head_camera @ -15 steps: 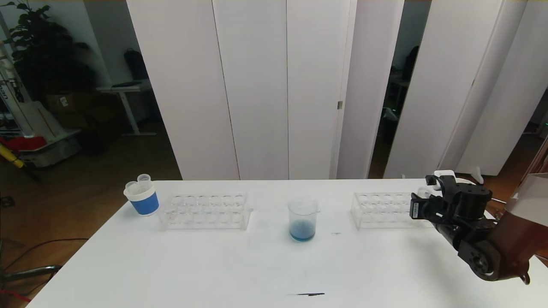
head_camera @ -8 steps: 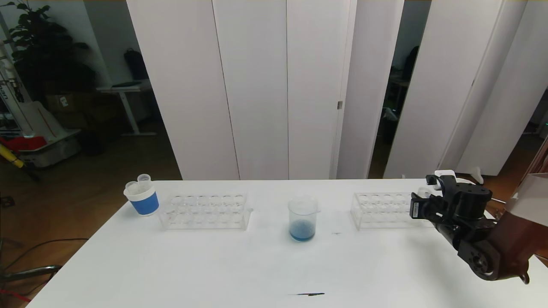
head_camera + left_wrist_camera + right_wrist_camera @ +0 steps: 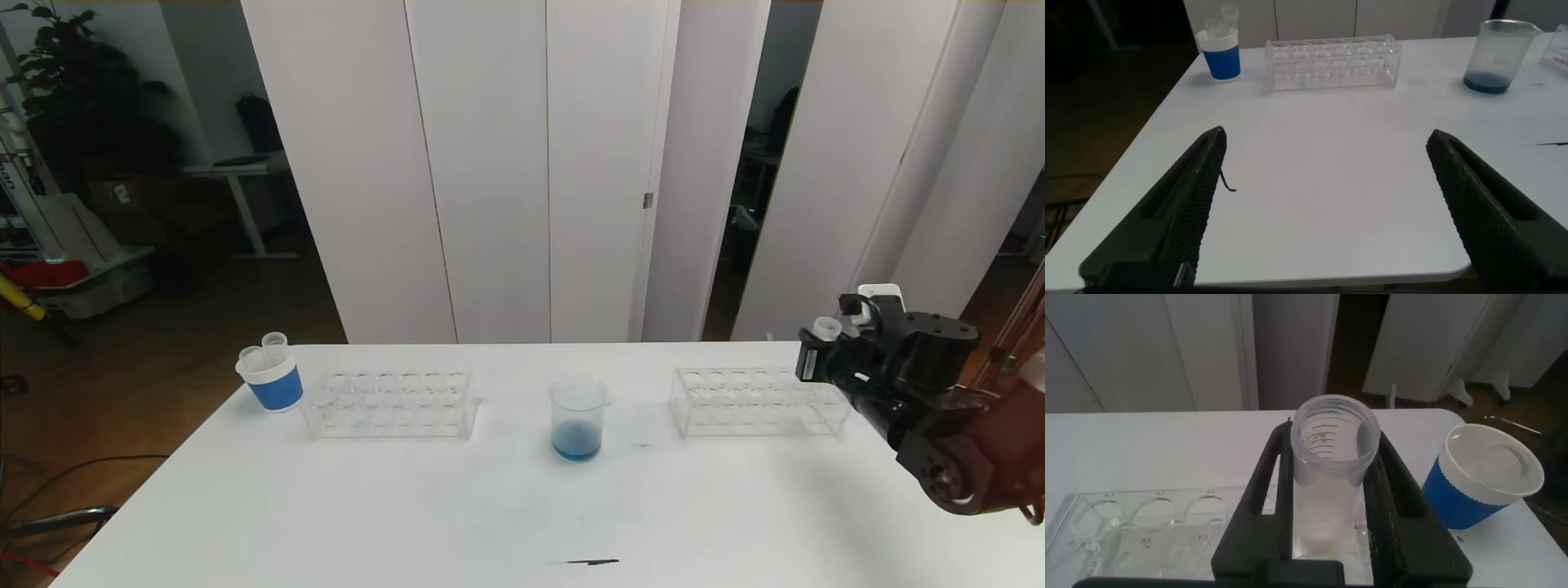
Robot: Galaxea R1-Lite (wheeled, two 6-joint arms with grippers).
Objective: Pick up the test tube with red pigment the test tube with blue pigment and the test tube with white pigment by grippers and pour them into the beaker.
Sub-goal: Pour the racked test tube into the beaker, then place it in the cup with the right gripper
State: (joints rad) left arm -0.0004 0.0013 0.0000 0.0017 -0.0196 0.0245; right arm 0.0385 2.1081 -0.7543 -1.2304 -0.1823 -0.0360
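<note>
White-pigment test tube point(image 3: 1333, 457) between right hand point(image 3: 1331, 498) fingers

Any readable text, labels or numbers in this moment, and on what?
None reads clearly.
Small red marks beside the holes of the right tube rack: too small to read.
Graduation lines inside the test tube with white pigment, held in the shut right gripper: no legible figures.
White sticker on the right arm: blurred.
</note>
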